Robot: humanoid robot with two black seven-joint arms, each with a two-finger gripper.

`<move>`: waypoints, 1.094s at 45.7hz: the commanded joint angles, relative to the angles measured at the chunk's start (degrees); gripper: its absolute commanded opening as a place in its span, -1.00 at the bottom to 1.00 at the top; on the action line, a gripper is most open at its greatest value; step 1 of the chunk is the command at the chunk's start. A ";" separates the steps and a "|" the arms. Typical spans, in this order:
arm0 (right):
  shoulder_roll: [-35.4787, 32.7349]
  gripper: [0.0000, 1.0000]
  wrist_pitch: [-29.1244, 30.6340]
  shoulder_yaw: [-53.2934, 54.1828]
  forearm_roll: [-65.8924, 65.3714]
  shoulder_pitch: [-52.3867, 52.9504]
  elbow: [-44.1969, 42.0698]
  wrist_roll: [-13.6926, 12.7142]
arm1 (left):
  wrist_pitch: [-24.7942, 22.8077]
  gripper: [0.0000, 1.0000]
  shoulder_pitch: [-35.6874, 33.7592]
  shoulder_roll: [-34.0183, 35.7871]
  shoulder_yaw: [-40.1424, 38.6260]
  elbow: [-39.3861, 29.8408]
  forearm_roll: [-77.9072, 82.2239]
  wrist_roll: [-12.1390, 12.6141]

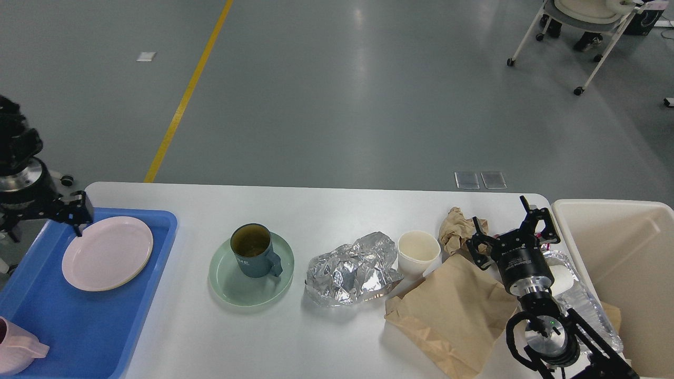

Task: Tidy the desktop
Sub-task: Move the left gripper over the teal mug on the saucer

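The white desktop carries a blue-grey mug on a green plate, crumpled foil, a white paper cup, a crumpled brown paper wad and a brown paper bag. My right gripper hovers open beside the wad, above the bag, with nothing between its fingers. My left gripper hangs at the far edge of the pink plate in the blue tray; its fingers are too dark to tell apart.
A pink mug lies at the tray's near left corner, partly cut off. A clear plastic tray lies under my right arm. The beige bin stands at the table's right end. A wheeled chair is far back right.
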 commanded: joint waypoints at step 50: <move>0.00 1.00 0.00 0.00 0.00 -0.01 0.00 -0.08 | 5.52 0.88 7.40 -16.72 -9.03 7.64 -1.08 -5.23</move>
